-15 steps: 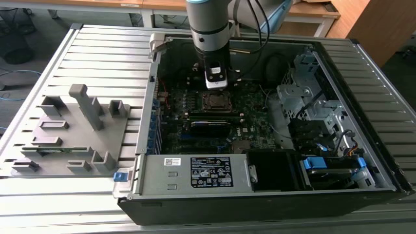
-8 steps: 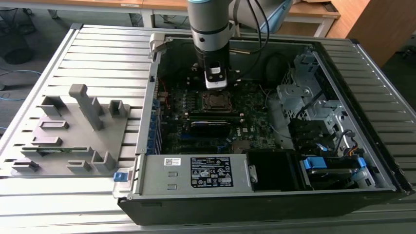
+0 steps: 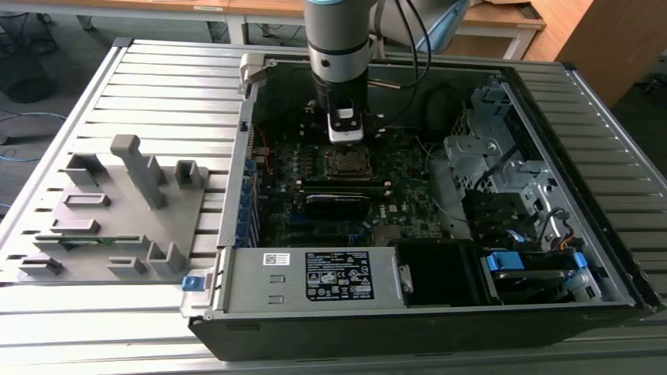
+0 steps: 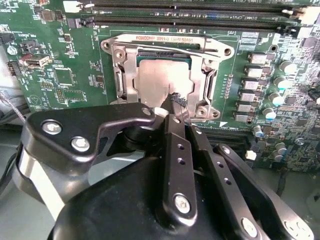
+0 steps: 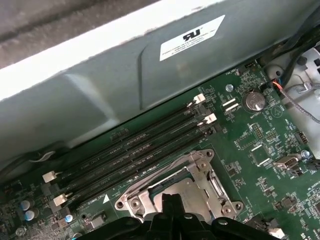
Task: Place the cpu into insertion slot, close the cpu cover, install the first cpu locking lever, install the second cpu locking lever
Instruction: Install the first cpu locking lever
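Inside the open computer case (image 3: 583,258), the gripper (image 4: 175,102) is held straight down over the insertion slot (image 4: 165,80), fingers pressed together, tips on the cpu cover (image 4: 210,80). Beneath this closed cover the cpu (image 4: 155,80) is seated. Memory slots (image 5: 135,150) lie just beside, and little free room is left.

A broad table of pale grey slatted metal (image 3: 156,86) carries everything. Directly on it lies an open black-and-grey computer case (image 3: 417,328), side panel off, taking up the exterior view's right and middle. Beside it, toward the exterior view's left, rests a flat grey plastic fixture plate (image 3: 105,226) with several upright blocks and one taller post.
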Available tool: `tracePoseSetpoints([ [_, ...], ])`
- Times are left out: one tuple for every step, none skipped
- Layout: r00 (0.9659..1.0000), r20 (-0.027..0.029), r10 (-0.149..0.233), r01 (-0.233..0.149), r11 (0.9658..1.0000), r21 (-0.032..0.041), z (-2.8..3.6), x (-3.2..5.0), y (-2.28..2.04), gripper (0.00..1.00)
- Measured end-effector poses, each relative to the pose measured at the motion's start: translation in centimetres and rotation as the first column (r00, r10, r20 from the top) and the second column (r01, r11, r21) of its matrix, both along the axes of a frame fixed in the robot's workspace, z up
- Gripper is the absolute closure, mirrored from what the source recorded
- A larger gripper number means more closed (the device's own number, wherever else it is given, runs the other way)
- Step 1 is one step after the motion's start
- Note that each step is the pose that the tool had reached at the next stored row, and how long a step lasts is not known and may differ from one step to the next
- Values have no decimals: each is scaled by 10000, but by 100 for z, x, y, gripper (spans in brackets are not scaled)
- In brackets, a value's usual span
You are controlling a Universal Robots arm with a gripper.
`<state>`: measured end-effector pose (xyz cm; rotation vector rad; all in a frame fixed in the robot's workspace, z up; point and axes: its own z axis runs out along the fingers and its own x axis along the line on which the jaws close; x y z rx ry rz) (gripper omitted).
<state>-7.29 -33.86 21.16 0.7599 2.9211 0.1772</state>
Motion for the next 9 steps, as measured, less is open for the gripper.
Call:
tracePoseSetpoints([
  [10000, 0, 29, -29, 10000, 0, 0, 13, 0, 89],
  [10000, 0, 74, -74, 10000, -1, -1, 28, 0, 89],
  [9999, 0, 127, -127, 9999, -2, -1, 44, 0, 89],
  [9998, 0, 182, -182, 9998, 0, -3, 57, 0, 89],
  [9997, 0, 250, -250, 9997, 0, -5, 69, 0, 89],
  [9995, 0, 319, -319, 9995, -1, -6, 78, -1, 89],
  [9992, -1, 399, -399, 9992, -2, -7, 84, -1, 89],
  [9988, -2, 487, -487, 9988, -5, -8, 88, -1, 89],
  [9983, -2, 579, -579, 9983, -9, -10, 89, 0, 89],
])
